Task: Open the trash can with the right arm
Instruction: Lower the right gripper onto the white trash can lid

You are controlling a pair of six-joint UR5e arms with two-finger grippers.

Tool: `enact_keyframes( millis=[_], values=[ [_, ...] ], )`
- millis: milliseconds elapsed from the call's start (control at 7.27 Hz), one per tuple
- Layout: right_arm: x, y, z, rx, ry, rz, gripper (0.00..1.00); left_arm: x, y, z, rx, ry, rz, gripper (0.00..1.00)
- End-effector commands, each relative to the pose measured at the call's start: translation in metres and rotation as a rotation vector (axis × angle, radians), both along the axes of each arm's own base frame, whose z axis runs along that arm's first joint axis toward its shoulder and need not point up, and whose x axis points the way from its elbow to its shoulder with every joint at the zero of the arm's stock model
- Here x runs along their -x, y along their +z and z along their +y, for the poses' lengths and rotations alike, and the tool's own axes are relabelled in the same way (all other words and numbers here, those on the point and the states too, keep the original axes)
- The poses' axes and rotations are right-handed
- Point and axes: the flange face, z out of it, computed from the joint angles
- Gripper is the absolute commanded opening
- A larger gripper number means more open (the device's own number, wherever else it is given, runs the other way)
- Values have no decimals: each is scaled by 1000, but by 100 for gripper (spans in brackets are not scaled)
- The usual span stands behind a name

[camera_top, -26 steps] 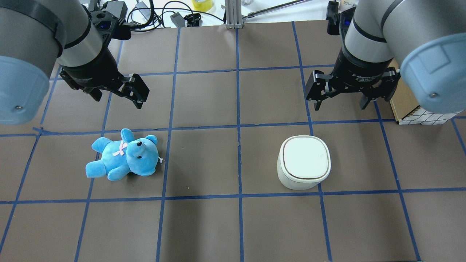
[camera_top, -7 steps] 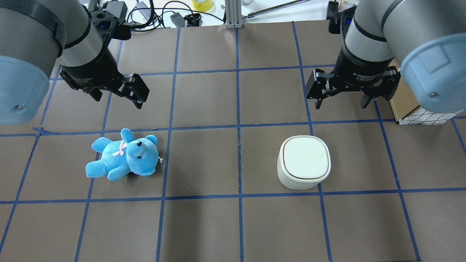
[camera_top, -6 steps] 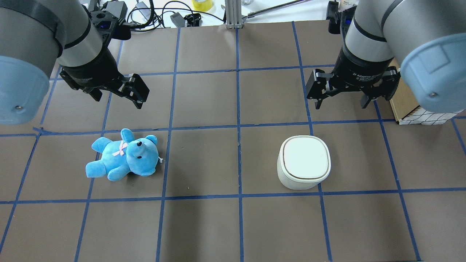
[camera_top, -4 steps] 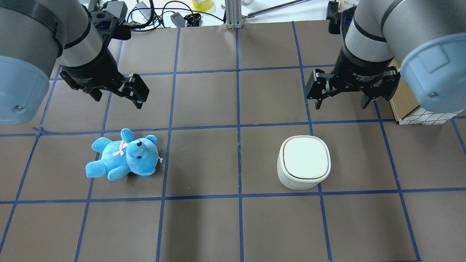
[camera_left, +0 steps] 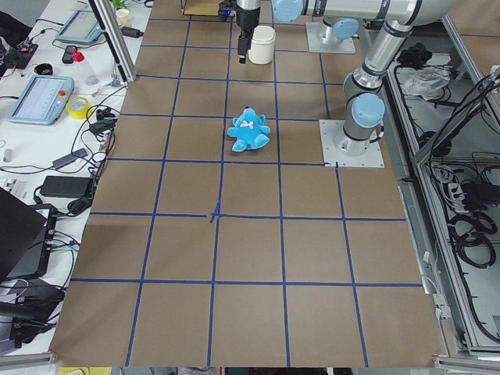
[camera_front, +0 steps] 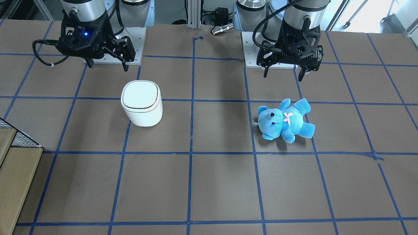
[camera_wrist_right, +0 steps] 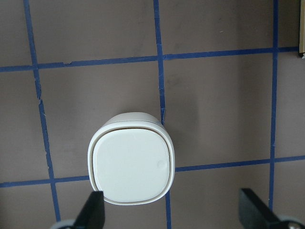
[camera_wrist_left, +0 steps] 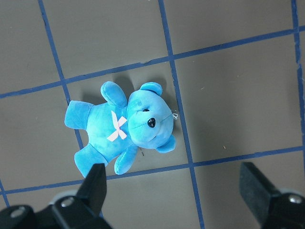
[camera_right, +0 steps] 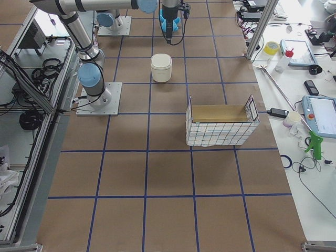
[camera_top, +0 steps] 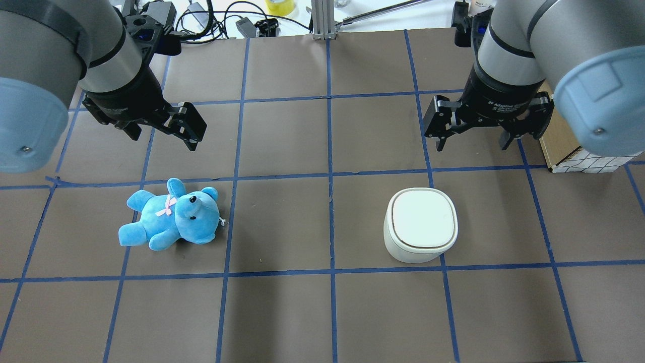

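Observation:
The white trash can (camera_top: 421, 224) stands upright on the brown table with its lid shut. It also shows in the front view (camera_front: 141, 102) and in the right wrist view (camera_wrist_right: 131, 164). My right gripper (camera_top: 471, 146) is open and empty. It hangs high above the table, apart from the can, with the blue light lit (camera_front: 106, 67). Its fingers (camera_wrist_right: 93, 210) are off to one side of the can. My left gripper (camera_top: 164, 141) is open and empty, above the blue plush bear (camera_top: 171, 217).
A wire basket with a wooden box (camera_top: 569, 146) stands at the table's right side, near the right arm; it also shows in the right side view (camera_right: 220, 126). Cables (camera_top: 211, 20) and a yellow tape roll (camera_top: 280, 6) lie beyond the far edge.
The right gripper has shifted very slightly since the oldest frame. The can, the bear and the left arm have not moved.

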Motion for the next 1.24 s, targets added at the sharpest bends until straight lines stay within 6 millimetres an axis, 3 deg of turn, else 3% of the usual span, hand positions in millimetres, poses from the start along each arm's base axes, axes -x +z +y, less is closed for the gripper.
enact_keyframes(
  millis=[0,138,275,550,688,962,1100],
  values=[
    [0,0,0,2,0,0,100,0,0,0,0,0,0,100],
    [0,-1,0,-3,0,2,100,0,0,0,0,0,0,100],
    [0,-1,0,-1,3,3,93,0,0,0,0,0,0,100],
    [0,-5,0,-13,2,3,22,0,0,0,0,0,0,100],
    [-1,-9,0,-26,1,-4,0,0,0,0,0,0,0,100],
    [-1,-55,-4,-112,1,0,0,0,0,0,0,0,0,100],
    [0,-68,-1,-141,-1,2,0,0,0,0,0,0,0,100]
  ],
)
